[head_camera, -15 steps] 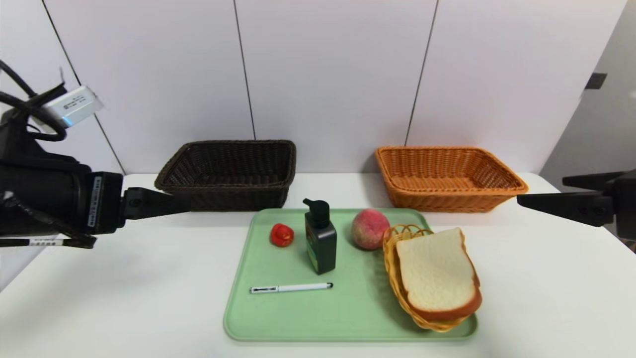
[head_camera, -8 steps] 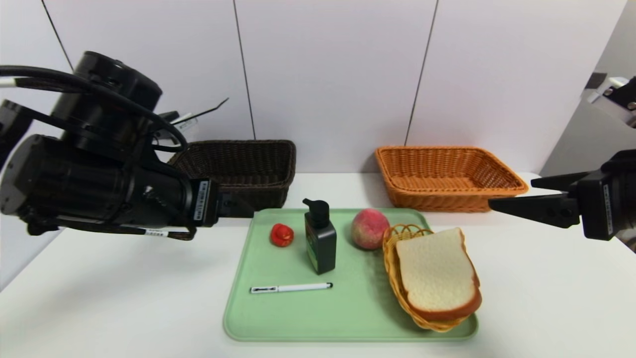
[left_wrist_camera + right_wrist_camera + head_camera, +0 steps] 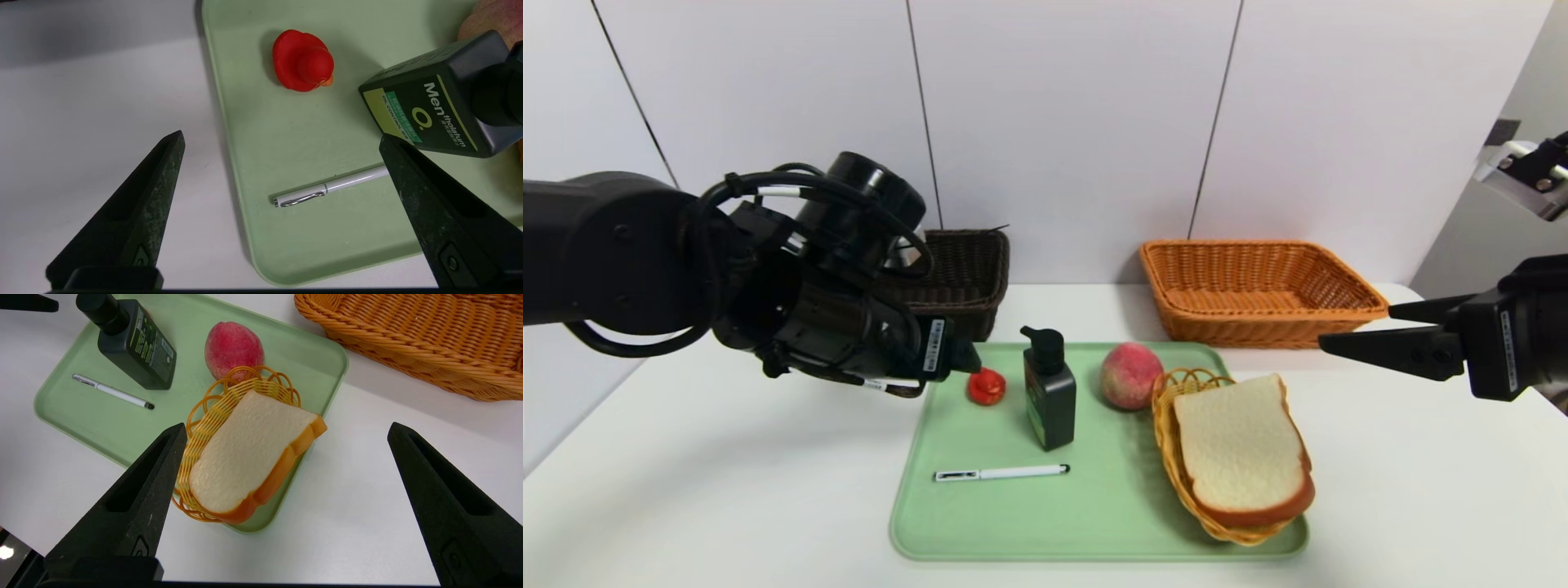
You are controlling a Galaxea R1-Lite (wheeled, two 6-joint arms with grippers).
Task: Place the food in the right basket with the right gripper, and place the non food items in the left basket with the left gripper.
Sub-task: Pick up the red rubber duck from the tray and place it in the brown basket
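Two grippers, both spread wide and empty. The left gripper point(image 3: 282, 171) hangs over the tray's point(image 3: 1094, 523) left edge, above the pen point(image 3: 327, 188) and near the duck point(image 3: 302, 60); descending carelessly, it could tip the bottle point(image 3: 1049, 392). Bread point(image 3: 1241, 449) and peach point(image 3: 1130, 376) lie on the tray's right side, the right gripper point(image 3: 286, 457) to the right of the bread.

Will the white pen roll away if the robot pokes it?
Probably a little. The white pen is thin and round and lies flat on the smooth green tray, so a sideways nudge could roll it. Its metal clip would likely stop it soon. It looks stiff and light, and being so slim it might slip between wide fingers.
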